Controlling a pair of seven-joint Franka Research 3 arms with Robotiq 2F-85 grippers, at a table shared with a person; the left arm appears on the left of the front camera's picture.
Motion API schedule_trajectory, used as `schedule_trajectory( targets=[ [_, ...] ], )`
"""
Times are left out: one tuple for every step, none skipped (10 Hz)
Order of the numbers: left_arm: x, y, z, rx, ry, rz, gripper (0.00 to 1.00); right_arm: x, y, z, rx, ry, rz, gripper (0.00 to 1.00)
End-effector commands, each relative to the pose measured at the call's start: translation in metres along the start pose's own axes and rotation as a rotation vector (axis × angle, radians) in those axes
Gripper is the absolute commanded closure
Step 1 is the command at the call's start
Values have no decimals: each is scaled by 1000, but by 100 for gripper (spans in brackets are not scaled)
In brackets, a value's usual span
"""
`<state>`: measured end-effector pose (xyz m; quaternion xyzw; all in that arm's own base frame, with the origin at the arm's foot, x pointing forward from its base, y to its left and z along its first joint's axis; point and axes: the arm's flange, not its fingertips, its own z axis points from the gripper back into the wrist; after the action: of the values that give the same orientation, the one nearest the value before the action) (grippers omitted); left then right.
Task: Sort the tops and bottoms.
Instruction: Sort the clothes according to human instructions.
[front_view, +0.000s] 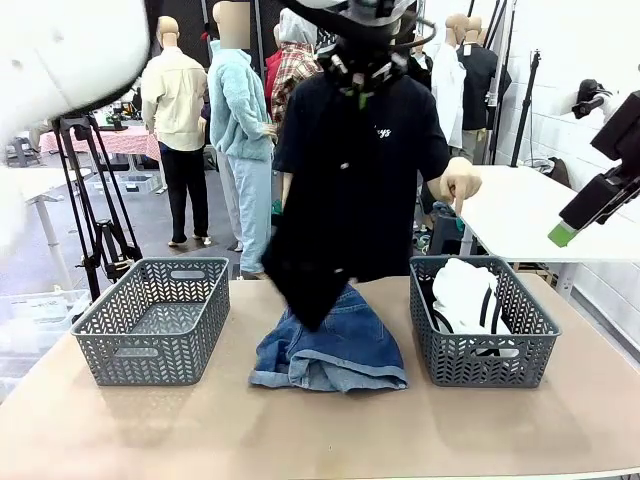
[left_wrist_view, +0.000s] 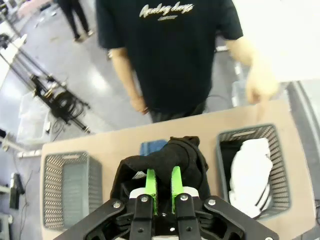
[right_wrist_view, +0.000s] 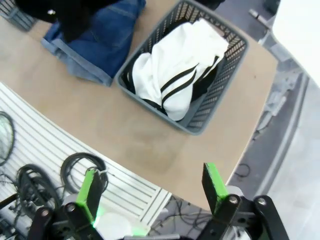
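Observation:
A plain black top (front_view: 315, 265) hangs high over the middle of the table, pinched in my left gripper (front_view: 362, 85). The left wrist view shows the green fingers (left_wrist_view: 150, 182) shut on the bunched black fabric (left_wrist_view: 172, 155). Under it a pair of blue denim bottoms (front_view: 335, 348) lies flat on the table between the two baskets; the denim (right_wrist_view: 97, 42) also shows in the right wrist view. My right gripper (front_view: 565, 232) hovers open and empty off the table's right end; in its own view (right_wrist_view: 152, 186) the jaws stand wide apart.
An empty grey basket (front_view: 150, 322) stands at the left. The grey basket (front_view: 482, 355) at the right holds a white garment with black stripes (right_wrist_view: 175, 65). A person in a black printed T-shirt stands at the far side, one hand (front_view: 460, 182) pointing down at the right basket.

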<state>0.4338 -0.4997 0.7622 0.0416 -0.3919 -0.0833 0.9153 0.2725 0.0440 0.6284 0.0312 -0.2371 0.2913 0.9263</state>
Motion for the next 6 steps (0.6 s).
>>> schedule_trajectory(
  targets=[
    [84, -29, 6, -109, -49, 43, 100, -1, 0, 0, -3, 12, -2, 0],
    [93, -32, 11, -133, -73, 67, 100, -1, 0, 0, -3, 12, -2, 0],
    [89, -25, 15, -24, -81, 39, 100, -1, 0, 0, -3, 12, -2, 0],
    [20, -8, 6, -92, -65, 40, 100, -1, 0, 0, -3, 12, -2, 0],
    [20, -8, 6, -92, -65, 40, 100, -1, 0, 0, -3, 12, -2, 0],
    [20, -8, 6, -92, -65, 40, 100, -1, 0, 0, -3, 12, -2, 0]
  ],
)
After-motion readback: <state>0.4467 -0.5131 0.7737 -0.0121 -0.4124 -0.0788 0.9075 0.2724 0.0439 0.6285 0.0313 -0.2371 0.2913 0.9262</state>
